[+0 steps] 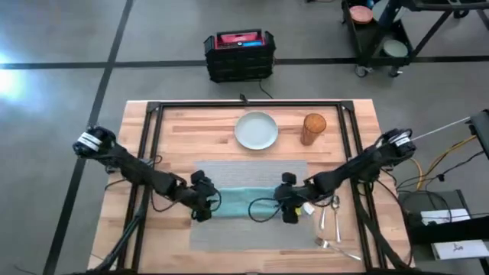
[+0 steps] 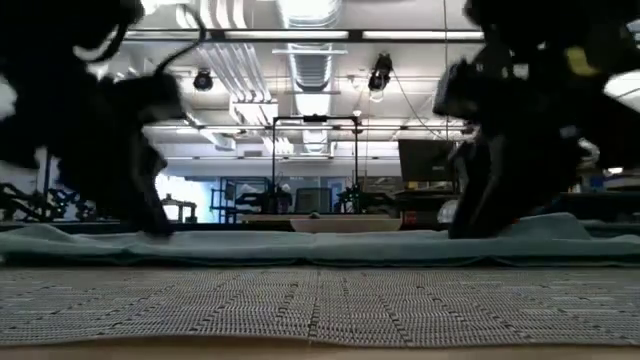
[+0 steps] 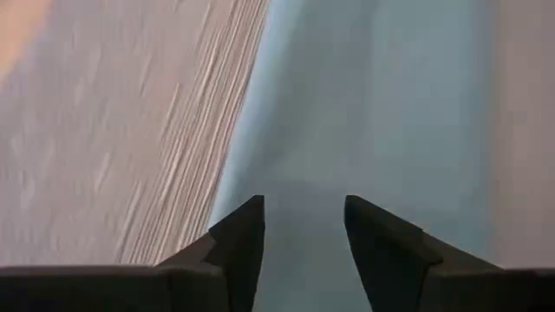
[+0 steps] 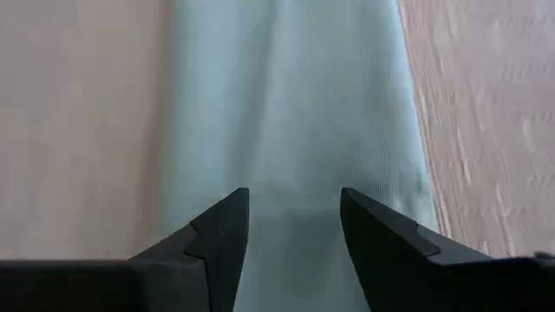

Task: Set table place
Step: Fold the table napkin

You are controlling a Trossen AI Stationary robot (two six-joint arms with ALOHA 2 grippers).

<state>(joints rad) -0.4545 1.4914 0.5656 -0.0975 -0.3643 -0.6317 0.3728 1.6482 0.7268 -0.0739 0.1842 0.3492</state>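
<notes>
High view showed the mat point(image 1: 248, 223) lying on the table's point(image 1: 176, 137) near half, a napkin point(image 1: 243, 202) stretched across it. The left gripper point(image 1: 208, 205) and right gripper point(image 1: 286, 205) covered the napkin's two ends, fingers parted over the cloth. Plate point(image 1: 256, 130), cup point(image 1: 314, 128) and cutlery point(image 1: 333, 229) stood off the mat; the cutlery was hard to make out.

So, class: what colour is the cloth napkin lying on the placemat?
Teal-green napkin, clearest in the high view.
</notes>
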